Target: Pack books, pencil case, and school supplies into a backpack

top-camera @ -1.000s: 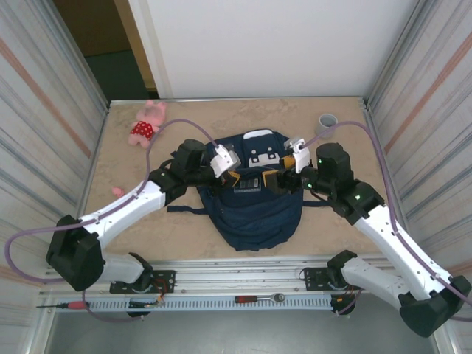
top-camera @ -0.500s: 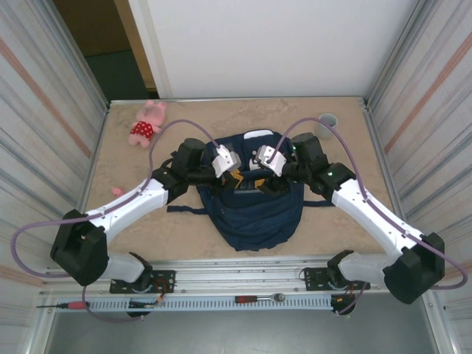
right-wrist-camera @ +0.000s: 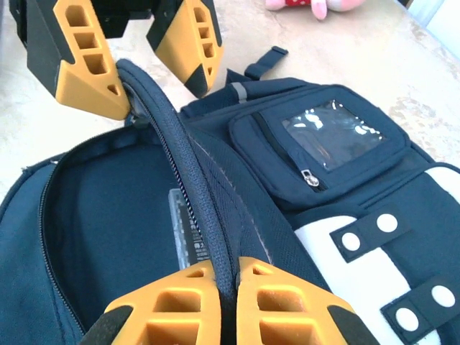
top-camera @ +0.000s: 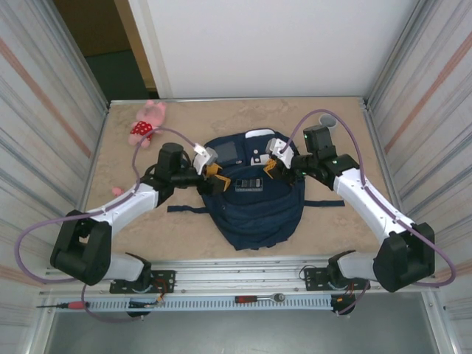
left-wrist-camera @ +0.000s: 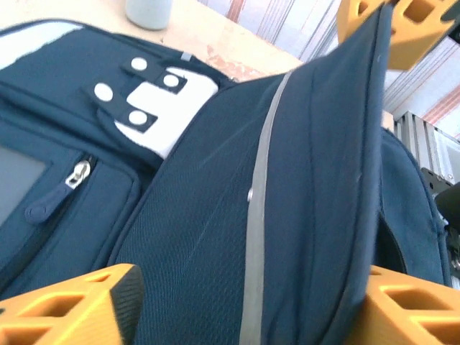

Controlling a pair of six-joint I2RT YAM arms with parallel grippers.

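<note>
I see the navy backpack (top-camera: 254,210) flat on the table (top-camera: 147,221), main pocket gaping. My right claw (right-wrist-camera: 228,302) pinches its zipper rim (fingers pressed together); my left claw (right-wrist-camera: 154,97) straddles that rim, spread.

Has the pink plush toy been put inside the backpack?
No, the pink plush toy lies on the table near its far left corner, apart from the backpack.
</note>
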